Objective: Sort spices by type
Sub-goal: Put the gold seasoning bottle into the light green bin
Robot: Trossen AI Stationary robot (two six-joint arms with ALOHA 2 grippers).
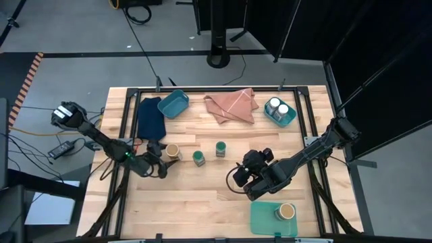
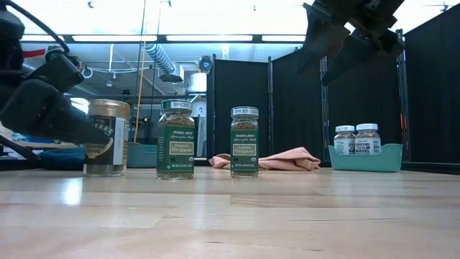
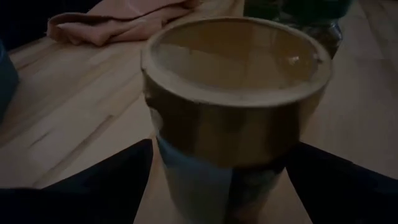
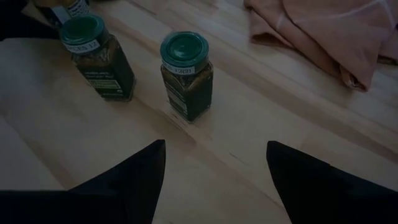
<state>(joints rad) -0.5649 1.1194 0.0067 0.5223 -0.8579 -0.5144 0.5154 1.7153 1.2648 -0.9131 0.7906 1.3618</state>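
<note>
Nearest edge of desk [image 1: 202,202]: green tray [image 1: 264,219] carrying one tan-topped jar [image 1: 286,212].

Right gripper [image 4: 214,180]: hovering above the desk beside the tray, jaws standing partly open and holding nothing, facing two green-lidded jars [image 4: 186,74].

Middle row: the green-lidded jars sitting upright, apart from each other; a second tan-topped jar [image 3: 233,118] standing at the row's left end.

Left gripper [image 1: 160,160]: jaws spread wide on either side of that second jar, not clamping it.

Far edge: teal bin [image 1: 280,113] holding two white-lidded jars [image 1: 278,106]; pink cloth [image 1: 231,106]; empty-looking teal bin [image 1: 173,104]; dark blue cloth [image 1: 150,118].
</note>
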